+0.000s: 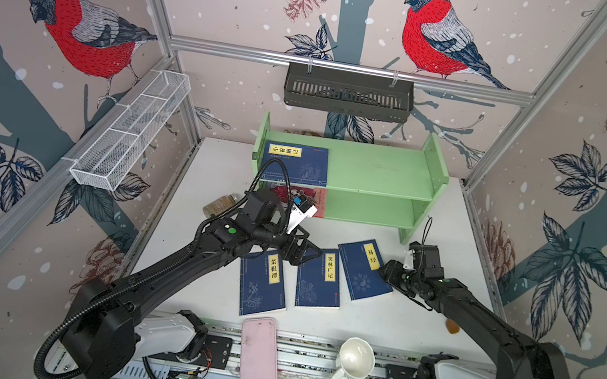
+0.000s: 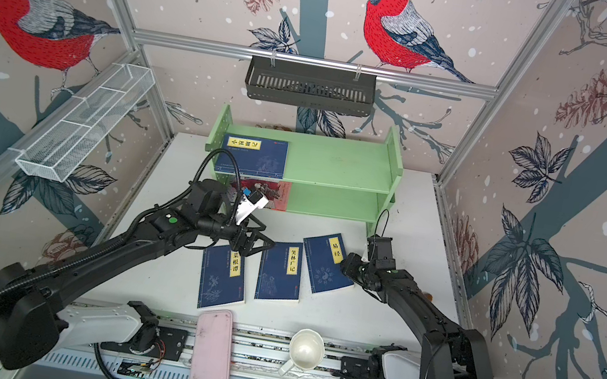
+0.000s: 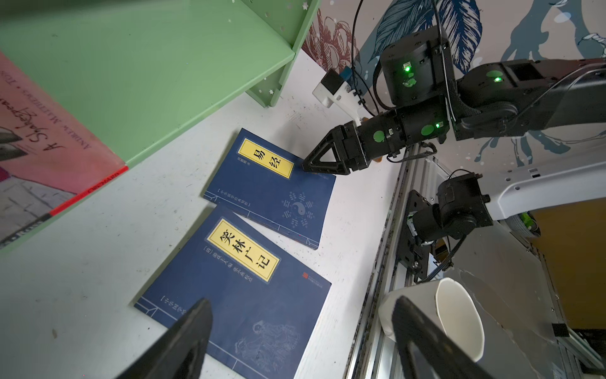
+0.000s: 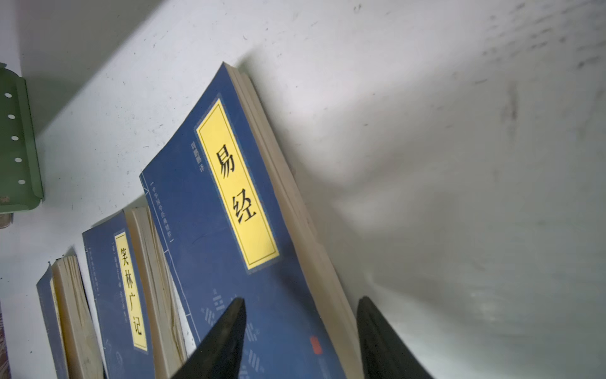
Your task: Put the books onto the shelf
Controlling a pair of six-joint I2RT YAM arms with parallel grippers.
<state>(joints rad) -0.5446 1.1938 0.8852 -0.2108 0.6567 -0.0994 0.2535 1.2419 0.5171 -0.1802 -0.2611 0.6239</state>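
**Books, five; two placed.**
- Shelf: stands at the rear of the counter.
- Upper-tier book: navy, flat at the tier's left end.
- Red-and-grey book: on the lower tier beneath it (partly hidden by the left arm).
- Left book, middle book, right book: navy, flat on the counter, side by side before the shelf.

**Right jaws:** partly open and gripping nothing. They straddle the right book's page edge, one side above the cover, the other just outside the pages.

**Left jaws:** wide open and empty, hovering over the middle book.

**Governing relation:** the right book's long axis runs front to rear, slightly tilted. Its page edge faces the right arm, the nearer one. Closing there would likely pinch that edge.
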